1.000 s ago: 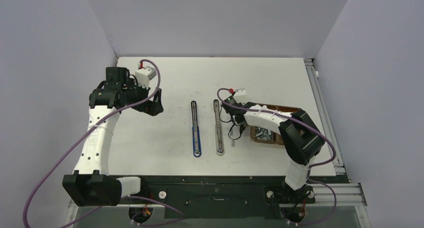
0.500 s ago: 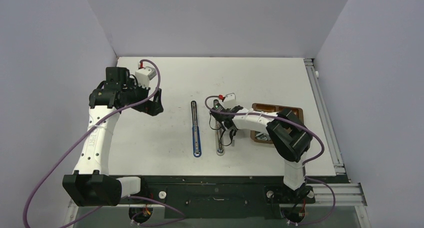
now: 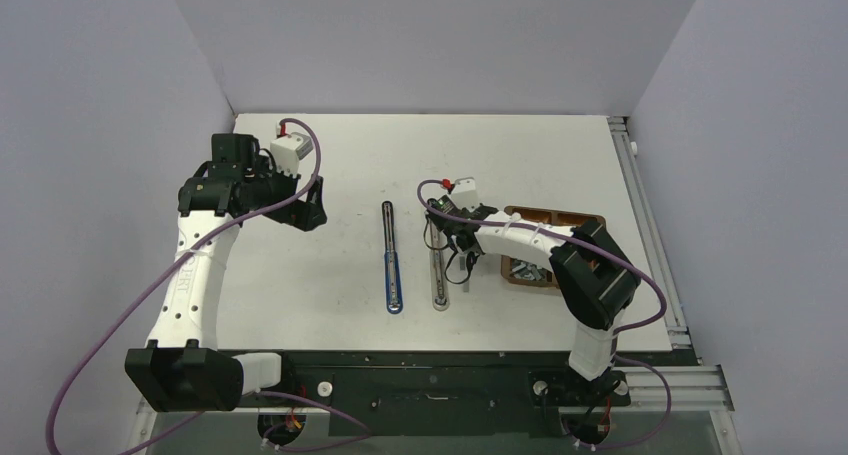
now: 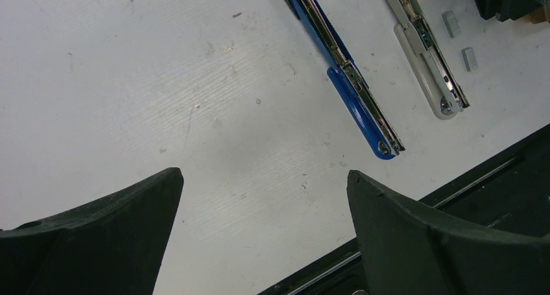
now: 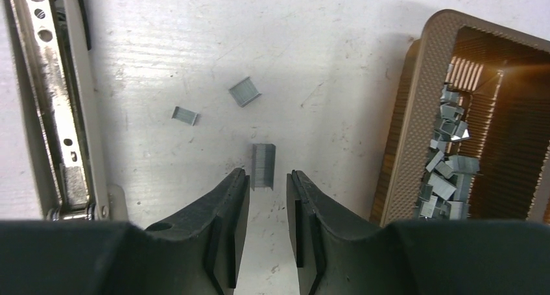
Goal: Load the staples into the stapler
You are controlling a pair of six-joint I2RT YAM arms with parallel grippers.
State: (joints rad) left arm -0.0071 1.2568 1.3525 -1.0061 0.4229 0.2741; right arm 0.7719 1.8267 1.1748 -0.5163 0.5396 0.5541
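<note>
Currently the right gripper (image 5: pixel 267 175) is slightly parted, pinching nothing; 1 staple strip (image 5: pixel 263 166) lies just before its tips. The left gripper (image 4: pixel 264 173) is spread wide.

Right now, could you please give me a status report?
Left jaws wide, empty. Right jaws narrowly open by a loose staple strip. White stapler open alongside. Nothing blocking.

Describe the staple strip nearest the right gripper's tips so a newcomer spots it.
On the table, look between the white stapler and the brown tray. The strip lies just beyond the right gripper, longer than the tilted strip and tiny strip past it.
</note>
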